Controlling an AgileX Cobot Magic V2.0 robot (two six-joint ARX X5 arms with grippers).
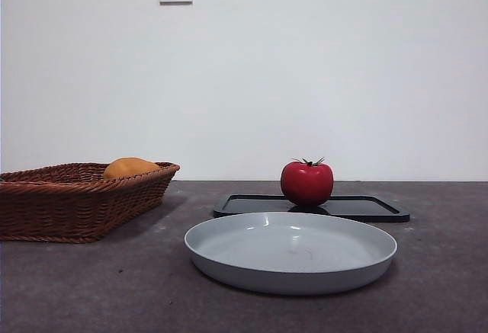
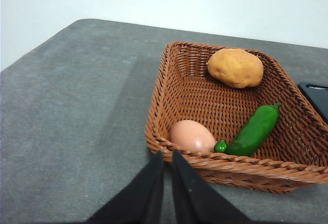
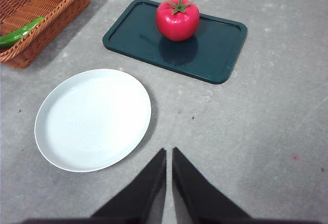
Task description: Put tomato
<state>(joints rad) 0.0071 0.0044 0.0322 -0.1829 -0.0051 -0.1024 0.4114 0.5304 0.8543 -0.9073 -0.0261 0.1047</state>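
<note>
One tomato [image 1: 306, 183] stands on the single dark tray [image 1: 366, 209], behind one pale plate [image 1: 290, 252]. One wicker basket [image 2: 195, 88] holds three items — potato [image 2: 235, 67], egg [image 2: 192, 136], green pepper [image 2: 254, 130]. Left gripper [image 2: 167, 155] and right gripper [image 3: 168, 152] — both clenched, empty.

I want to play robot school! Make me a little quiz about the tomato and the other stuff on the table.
1. True or false: the tomato sits on the dark tray.
2. What lies in the basket? A) egg, green pepper, orange-yellow fruit B) banana and apple C) nothing
3. Fill in: the plate has ____ on it.

Key
1. True.
2. A: the egg, pepper and fruit.
3. Nothing.
</note>
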